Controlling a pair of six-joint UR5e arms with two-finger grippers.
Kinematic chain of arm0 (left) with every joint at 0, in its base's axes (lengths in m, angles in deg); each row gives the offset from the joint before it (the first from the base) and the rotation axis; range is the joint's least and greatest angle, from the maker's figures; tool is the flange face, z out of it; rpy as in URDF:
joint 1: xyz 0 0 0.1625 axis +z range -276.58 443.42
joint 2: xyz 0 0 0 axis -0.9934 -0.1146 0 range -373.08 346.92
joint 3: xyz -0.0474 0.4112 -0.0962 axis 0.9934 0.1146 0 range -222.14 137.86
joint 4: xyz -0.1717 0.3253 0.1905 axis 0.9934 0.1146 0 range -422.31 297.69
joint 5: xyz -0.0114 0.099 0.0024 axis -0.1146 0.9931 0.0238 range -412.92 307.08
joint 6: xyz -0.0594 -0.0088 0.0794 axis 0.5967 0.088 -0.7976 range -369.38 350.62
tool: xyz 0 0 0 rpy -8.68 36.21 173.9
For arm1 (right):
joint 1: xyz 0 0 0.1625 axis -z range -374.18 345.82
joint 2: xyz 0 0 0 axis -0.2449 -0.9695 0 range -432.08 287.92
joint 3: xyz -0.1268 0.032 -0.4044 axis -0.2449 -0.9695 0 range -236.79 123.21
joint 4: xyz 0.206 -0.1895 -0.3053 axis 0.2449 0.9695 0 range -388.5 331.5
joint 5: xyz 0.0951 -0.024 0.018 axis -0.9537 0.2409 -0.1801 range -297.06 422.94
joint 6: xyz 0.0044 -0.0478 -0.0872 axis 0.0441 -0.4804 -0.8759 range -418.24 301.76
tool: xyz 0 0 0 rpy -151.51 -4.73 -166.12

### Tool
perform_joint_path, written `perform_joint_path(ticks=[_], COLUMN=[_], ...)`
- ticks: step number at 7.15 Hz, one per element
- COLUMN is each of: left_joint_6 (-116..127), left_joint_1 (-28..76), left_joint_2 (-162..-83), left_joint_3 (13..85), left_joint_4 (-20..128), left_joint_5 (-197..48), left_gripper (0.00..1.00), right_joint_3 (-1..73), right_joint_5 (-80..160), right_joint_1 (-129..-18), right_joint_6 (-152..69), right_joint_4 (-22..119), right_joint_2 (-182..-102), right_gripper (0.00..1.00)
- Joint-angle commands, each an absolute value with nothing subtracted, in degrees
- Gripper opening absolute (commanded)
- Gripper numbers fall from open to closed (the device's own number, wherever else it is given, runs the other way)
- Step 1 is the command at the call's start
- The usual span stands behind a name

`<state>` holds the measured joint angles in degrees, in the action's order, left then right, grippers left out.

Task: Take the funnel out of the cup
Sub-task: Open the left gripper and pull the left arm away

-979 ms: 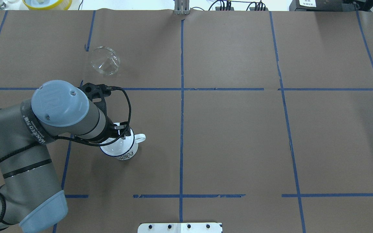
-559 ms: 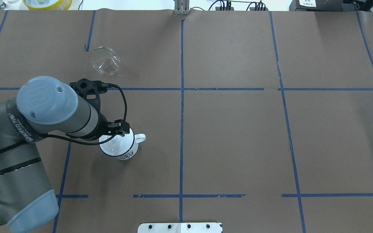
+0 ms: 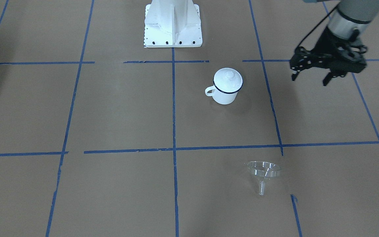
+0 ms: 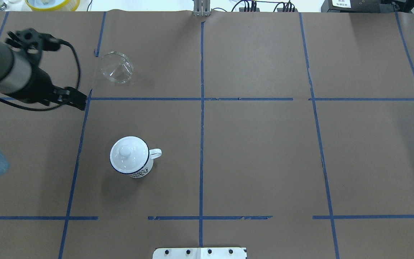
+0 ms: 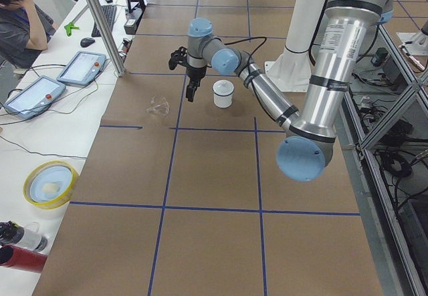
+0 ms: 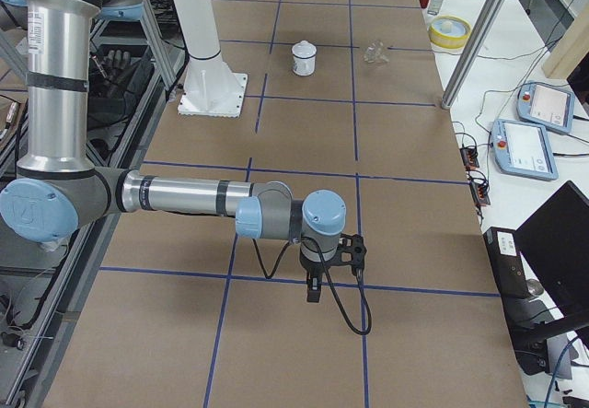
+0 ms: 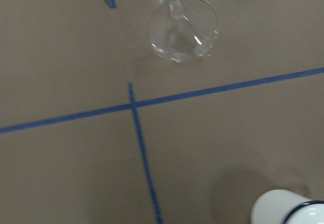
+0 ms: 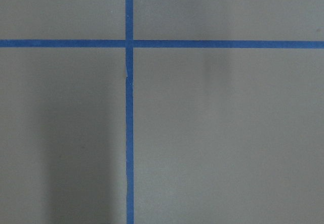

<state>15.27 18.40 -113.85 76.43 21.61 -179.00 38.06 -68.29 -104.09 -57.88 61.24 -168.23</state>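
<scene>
fingers [image 3: 327, 79] of the left gripper [image 3: 310, 80] stand spread apart with nothing between them, hanging in the air above the brown paper table [image 4: 264, 144] and clear of everything on it. in the overhead view this gripper [image 4: 77, 100] sits over a blue tape line, between the funnel [image 4: 116, 67] and the cup [image 4: 132, 160] but off to the side of both.

the clear funnel [image 3: 263, 171] is out of the cup and lies tilted on the paper, its wide mouth and short spout both visible, well apart from the cup and on the other side of a tape line from it. the left wrist camera looks down on the funnel [image 7: 183, 26] with a corner of the cup [image 7: 288, 209] at the bottom edge.

the white cup [image 3: 226, 89] stands upright with its dark blue rim and small loop handle, and a white knobbed lid [image 4: 127, 152] sits on top of it. a dark print runs low on the cup's side in the overhead view, too small to read. a strip of lettering on the near arm in the left side view is also unreadable.

the right gripper [image 6: 314, 288] hangs over the paper far from the cup; whether its fingers are apart or together cannot be told. its wrist camera shows only paper and tape.
</scene>
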Motion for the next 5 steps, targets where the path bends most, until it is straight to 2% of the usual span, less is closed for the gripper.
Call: perform_joint_path(ticks=[1,2,3,5], left_joint_6=[-7.46,-19.46,-28.37,-25.85], left_joint_1=[4.61,-3.08,-8.63,-9.65], left_joint_2=[-104.72,-103.88,-103.44,-100.72], left_joint_3=[63.92,54.28,48.62,49.35], left_joint_4=[21.8,22.07,22.42,22.33], left_joint_5=[-185.81,-186.25,-186.25,-185.64], left_gripper=[1.0,1.0,1.0,1.0], right_joint_3=[38.13,38.04,38.04,38.13], right_joint_5=[-68.29,-68.29,-68.29,-68.29], right_joint_1=[-104.09,-104.09,-104.09,-104.09], right_joint_6=[-57.88,-57.88,-57.88,-57.88], right_joint_4=[61.24,61.24,61.24,61.24], right_joint_2=[-168.23,-168.23,-168.23,-168.23], right_gripper=[1.0,1.0,1.0,1.0])
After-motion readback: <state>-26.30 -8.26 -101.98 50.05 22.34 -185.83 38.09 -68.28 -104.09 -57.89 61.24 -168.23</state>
